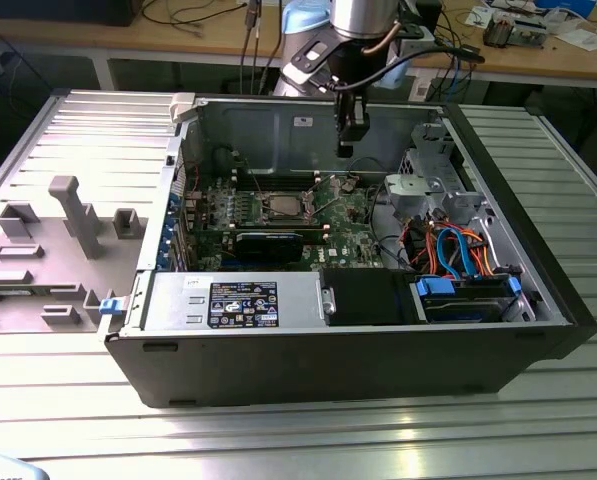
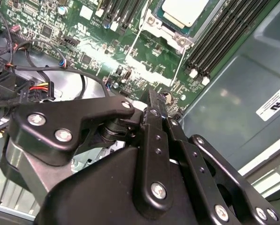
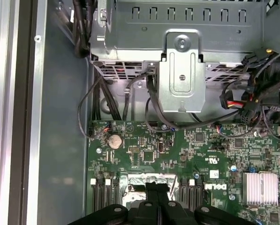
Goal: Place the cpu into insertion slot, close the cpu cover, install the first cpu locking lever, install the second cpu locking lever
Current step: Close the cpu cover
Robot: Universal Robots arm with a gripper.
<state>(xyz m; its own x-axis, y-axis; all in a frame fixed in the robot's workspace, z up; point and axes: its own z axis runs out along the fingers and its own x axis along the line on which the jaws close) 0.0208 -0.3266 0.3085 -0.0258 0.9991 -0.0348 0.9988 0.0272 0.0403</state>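
One robot arm reaches down into an open computer case point(image 1: 538, 290) that lies on its side on a ribbed metal table point(image 1: 278, 440). In the exterior view, the gripper point(image 1: 346, 150) hangs in the air above the green motherboard point(image 1: 353, 215), touching nothing. It sits toward the exterior view's right of the socket area and nearer the case's back wall.

Its black fingers point(image 2: 151, 101) are pressed together, with nothing between them. This shows in both wrist views, including the first wrist view, where the gripper point(image 3: 157, 185) appears above the board.

The cpu point(image 1: 285, 206), a small silvery-beige square, lies flat inside the insertion slot point(image 1: 270, 200) near the middle of the motherboard. In the second wrist view, the cpu point(image 2: 184, 9) sits beyond the gripper point(image 2: 154, 96) and well apart from it. A silver metal frame point(image 2: 170, 35) borders the chip's edge. I cannot tell whether this frame is the closed cover or the socket's own rim. Two thin silver rods point(image 2: 136, 40) stick out from the end of the socket over the board; whether they are latched is unclear. Long black memory slots point(image 2: 224, 42) lie just beside the socket.

In the first wrist view, a silver coin battery point(image 3: 114, 140) and a finned heat sink point(image 3: 259, 187) sit on the board. A grey metal drive cage point(image 3: 182, 79) stands beyond the board's edge, with black cables point(image 3: 107, 101) beside it.
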